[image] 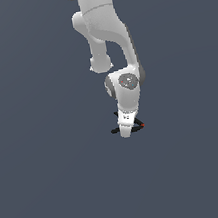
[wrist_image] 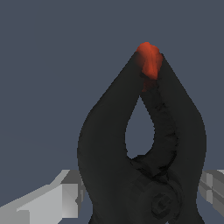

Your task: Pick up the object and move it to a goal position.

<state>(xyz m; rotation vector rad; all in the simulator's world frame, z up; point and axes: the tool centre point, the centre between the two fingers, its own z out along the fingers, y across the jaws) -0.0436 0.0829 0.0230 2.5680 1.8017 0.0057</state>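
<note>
The object, a small black clamp [image: 116,129] of thin crossing arms with a red-orange tip, shows on both sides of my gripper [image: 126,132] in the exterior view. In the wrist view the clamp [wrist_image: 109,144] fills the picture, its red tip [wrist_image: 149,59] pointing away from the camera. My gripper [wrist_image: 140,194] straddles its pivot end. One grey finger [wrist_image: 52,199] sits against one black arm and the other finger [wrist_image: 213,183] against the opposite arm. The jaws look closed on the clamp. I cannot tell whether the clamp is touching the ground.
A plain dark grey-blue floor [image: 53,182] lies all around. The white arm [image: 105,35] comes down from the top of the exterior view. No goal marker shows.
</note>
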